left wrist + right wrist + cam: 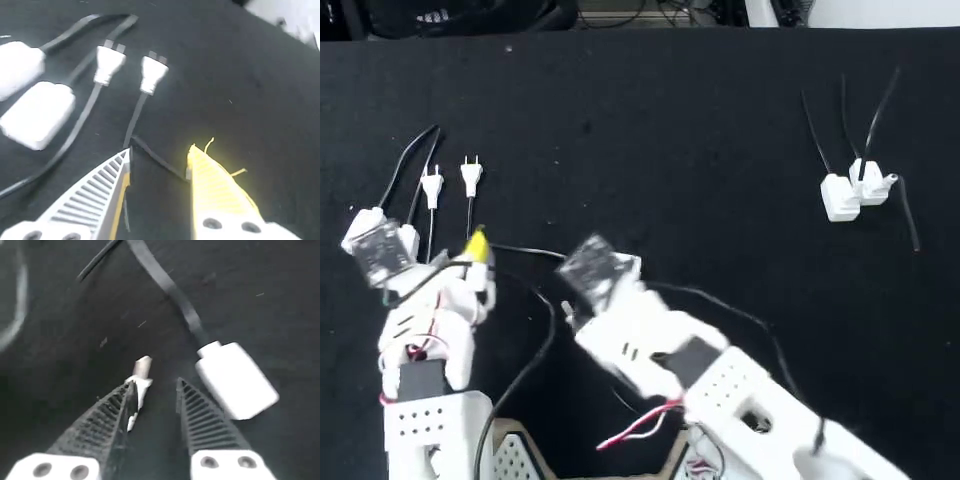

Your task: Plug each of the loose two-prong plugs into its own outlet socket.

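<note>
left gripper (157, 155) jaws apart over cable (135, 112) of plug (152, 74), upper middle of frame, prob lining up grab. right gripper (152, 385) apart too, socket block (235, 382) just beside.

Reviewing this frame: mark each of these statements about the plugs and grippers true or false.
1. Two loose plugs lie side by side on the table. True.
2. The left gripper is shut on a plug. False: it is open and holds nothing.
3. The right gripper is open. True.
4. The table is white. False: it is black.
</note>
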Action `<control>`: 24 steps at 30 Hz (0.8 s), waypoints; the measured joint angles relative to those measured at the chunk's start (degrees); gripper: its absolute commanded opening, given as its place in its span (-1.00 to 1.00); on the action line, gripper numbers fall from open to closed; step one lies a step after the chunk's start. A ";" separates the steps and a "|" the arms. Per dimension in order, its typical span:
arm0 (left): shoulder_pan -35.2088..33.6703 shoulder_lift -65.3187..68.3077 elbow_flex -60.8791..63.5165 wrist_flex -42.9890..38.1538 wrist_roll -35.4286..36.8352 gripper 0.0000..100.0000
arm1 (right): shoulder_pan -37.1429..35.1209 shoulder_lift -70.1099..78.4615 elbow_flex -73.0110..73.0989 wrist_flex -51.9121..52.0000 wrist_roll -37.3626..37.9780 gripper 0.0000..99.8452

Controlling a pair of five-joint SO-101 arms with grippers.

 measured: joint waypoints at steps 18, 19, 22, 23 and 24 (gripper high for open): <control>-5.45 0.00 -0.79 0.00 2.73 -0.62 | -1.49 14.86 -0.70 -11.08 0.00 -0.73; -5.45 0.00 -0.79 0.00 2.73 -0.62 | -1.49 15.91 -0.88 -11.08 0.00 -0.73; -5.45 0.00 -0.79 0.00 2.73 -0.62 | -1.49 18.99 -2.99 -11.08 0.00 -0.73; -5.45 0.00 -0.79 0.00 2.73 -0.62 | -1.49 19.69 -3.60 -10.99 0.00 -0.73; -5.45 0.00 -0.79 0.00 2.73 -0.62 | -1.49 20.31 -4.04 -10.64 0.00 -0.73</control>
